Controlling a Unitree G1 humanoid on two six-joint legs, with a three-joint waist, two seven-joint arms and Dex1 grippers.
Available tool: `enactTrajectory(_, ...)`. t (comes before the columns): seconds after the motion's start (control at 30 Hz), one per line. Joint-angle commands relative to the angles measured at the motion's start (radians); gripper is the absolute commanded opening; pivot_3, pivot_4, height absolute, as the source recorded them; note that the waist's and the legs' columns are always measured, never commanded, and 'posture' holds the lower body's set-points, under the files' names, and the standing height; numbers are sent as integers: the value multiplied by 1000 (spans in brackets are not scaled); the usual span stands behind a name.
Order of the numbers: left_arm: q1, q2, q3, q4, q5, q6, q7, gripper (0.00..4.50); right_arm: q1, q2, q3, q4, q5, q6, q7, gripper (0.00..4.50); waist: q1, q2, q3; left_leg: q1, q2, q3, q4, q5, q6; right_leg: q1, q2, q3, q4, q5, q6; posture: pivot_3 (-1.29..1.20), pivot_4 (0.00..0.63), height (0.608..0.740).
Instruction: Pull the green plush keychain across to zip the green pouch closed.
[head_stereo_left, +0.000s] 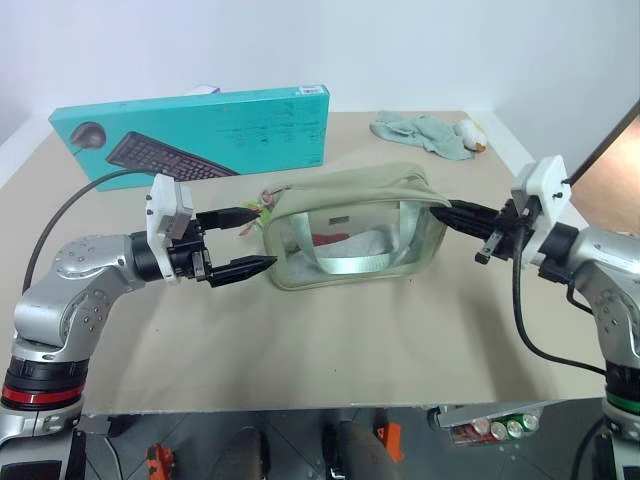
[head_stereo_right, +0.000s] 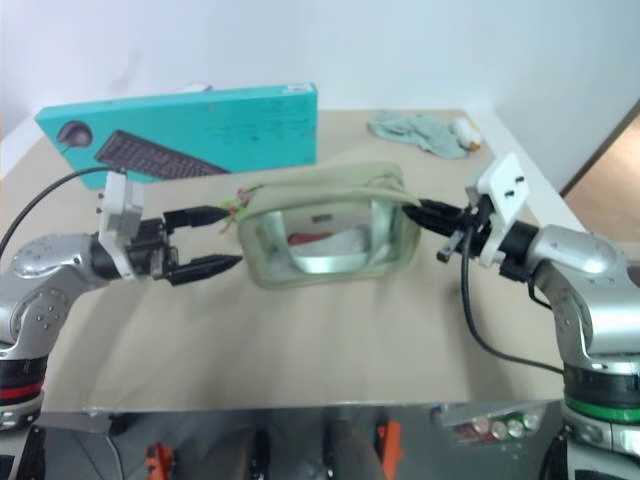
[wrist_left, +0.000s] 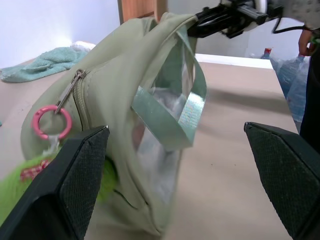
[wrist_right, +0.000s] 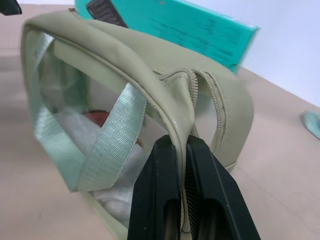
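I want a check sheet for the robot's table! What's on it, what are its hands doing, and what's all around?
Surface: tan table.
Job's things: green pouch with zip still open; green plush keychain hanging at its left end on a pink ring.
Clutter: teal keyboard box, pale teal cloth.
Hands: left hand open beside the keychain, holding nothing; right hand shut on the pouch's right end.
Cables: black cables at both arms.
Surroundings: white wall, cans below the table's edge.
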Motion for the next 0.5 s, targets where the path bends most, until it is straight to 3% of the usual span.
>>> enactTrajectory(0.03,-36,-4,24,11,1,-19,20,4500,44,-7,-85,-105,50,29,-51,20,0,0,0,0,0,0,0,0,0,0,0,0,0,0,0,0,150,740)
enactTrajectory(0.5,-70,-32,28,139,76,-57,82,4500,156,56,-21,-98,-15,-89,-110,20,-2,0,0,1,-1,1,0,0,0,0,1,1,0,0,0,0,150,740)
